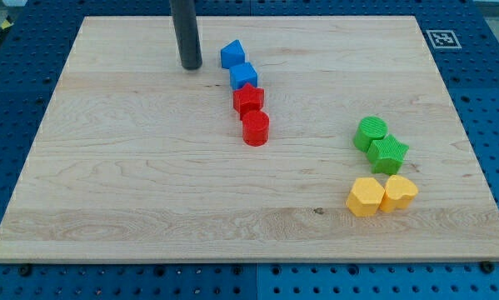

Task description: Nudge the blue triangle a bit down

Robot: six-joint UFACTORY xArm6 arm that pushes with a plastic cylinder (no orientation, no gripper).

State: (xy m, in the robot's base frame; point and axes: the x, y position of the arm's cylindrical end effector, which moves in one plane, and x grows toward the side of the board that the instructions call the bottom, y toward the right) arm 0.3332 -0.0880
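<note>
The blue triangle (232, 53) lies near the view's top, a little left of centre on the wooden board (149, 192). A blue cube (243, 76) touches it just below and to the right. My tip (191, 67) rests on the board to the left of the blue triangle, with a small gap between them. The dark rod rises from the tip out of the view's top.
A red star (248, 99) and a red cylinder (255, 127) continue the line below the blue cube. At the view's right stand a green cylinder (371, 132), a green star (388, 153), a yellow hexagon (365, 197) and a yellow heart (399, 192).
</note>
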